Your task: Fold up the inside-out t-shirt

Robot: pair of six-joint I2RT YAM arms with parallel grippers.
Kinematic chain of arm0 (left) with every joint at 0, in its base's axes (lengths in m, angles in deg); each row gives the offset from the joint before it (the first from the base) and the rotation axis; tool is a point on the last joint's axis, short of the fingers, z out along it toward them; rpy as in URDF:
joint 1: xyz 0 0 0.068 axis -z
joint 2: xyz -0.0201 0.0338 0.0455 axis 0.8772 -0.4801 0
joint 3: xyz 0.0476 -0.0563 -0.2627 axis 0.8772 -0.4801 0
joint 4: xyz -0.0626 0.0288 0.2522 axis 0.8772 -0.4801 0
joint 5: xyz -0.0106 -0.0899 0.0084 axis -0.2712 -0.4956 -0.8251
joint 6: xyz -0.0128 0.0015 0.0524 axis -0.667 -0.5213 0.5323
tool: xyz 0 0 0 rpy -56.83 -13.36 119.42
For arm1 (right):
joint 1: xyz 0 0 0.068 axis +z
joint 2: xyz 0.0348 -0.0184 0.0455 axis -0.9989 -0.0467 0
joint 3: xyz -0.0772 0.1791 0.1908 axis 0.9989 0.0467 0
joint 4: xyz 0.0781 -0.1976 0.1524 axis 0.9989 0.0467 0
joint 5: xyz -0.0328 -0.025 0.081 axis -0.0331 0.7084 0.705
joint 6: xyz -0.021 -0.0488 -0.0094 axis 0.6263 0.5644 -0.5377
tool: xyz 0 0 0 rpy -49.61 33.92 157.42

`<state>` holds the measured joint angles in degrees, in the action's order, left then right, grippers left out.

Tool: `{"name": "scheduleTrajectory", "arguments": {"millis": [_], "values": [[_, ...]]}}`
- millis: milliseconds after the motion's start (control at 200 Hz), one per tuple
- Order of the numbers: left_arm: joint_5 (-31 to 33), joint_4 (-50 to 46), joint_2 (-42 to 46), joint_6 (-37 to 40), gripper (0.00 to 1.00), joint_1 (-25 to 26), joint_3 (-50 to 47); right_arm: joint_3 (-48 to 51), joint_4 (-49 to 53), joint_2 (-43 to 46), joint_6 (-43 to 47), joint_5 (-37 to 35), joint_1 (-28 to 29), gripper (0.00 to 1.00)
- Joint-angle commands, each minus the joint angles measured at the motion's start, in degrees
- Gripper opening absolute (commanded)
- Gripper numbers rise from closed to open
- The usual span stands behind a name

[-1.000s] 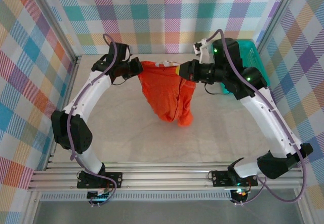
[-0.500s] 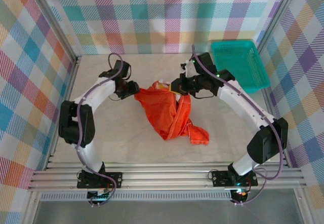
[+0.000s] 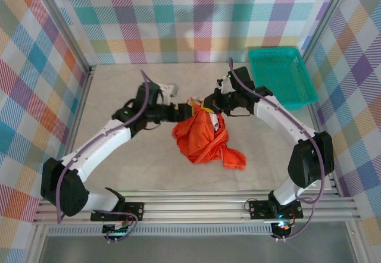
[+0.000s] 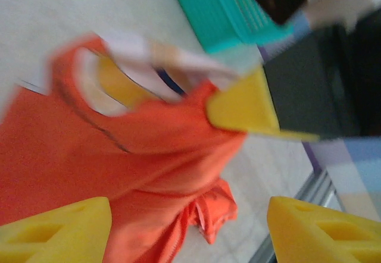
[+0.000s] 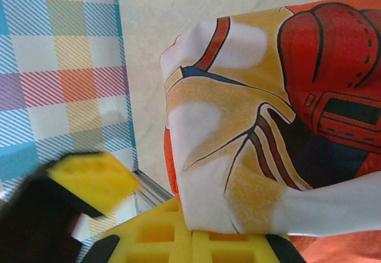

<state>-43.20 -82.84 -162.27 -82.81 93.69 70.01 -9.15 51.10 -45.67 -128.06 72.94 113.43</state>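
Right gripper (image 3: 206,104) pinched on the printed edge of the bright orange-red cloth t-shirt (image 3: 205,139), which is bunched beneath it. Left gripper (image 4: 189,209) spread, cloth directly ahead. Recommend closing on one layer at the opposite shoulder.

Plaid walls (image 3: 196,19) enclose a pale marbled table (image 3: 155,162).
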Motion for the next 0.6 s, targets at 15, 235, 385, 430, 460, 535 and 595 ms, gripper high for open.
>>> {"name": "scheduleTrajectory", "arguments": {"millis": [15,235,385,430,460,535,595], "values": [[7.2,9.2,-2.2,1.7,0.73,3.5,-3.5,-2.1,-1.2,0.1,-2.4,1.4,0.1,0.0],[16.1,18.4,-7.1,-0.6,0.86,7.8,-4.2,-1.9,-1.2,0.5,-3.7,0.9,0.2,0.0],[16.2,22.8,-11.6,-3.1,0.88,9.0,-3.6,-2.0,-1.2,0.5,-4.1,0.5,0.1,0.0],[16.3,23.3,-12.7,-3.6,0.84,9.1,-3.4,-2.0,-1.3,0.5,-4.3,0.5,0.1,0.0],[16.2,23.3,-13.3,-3.7,0.76,9.1,-3.2,-2.1,-1.2,0.4,-4.4,0.4,0.1,0.0],[15.9,22.1,-13.5,-3.3,0.27,9.1,-2.7,-2.5,-0.9,0.0,-4.0,-0.1,0.0,0.0],[17.0,19.5,-12.2,-2.6,0.0,9.1,-2.2,-3.7,0.5,-0.7,-2.7,-1.5,-0.2,0.0]]}}
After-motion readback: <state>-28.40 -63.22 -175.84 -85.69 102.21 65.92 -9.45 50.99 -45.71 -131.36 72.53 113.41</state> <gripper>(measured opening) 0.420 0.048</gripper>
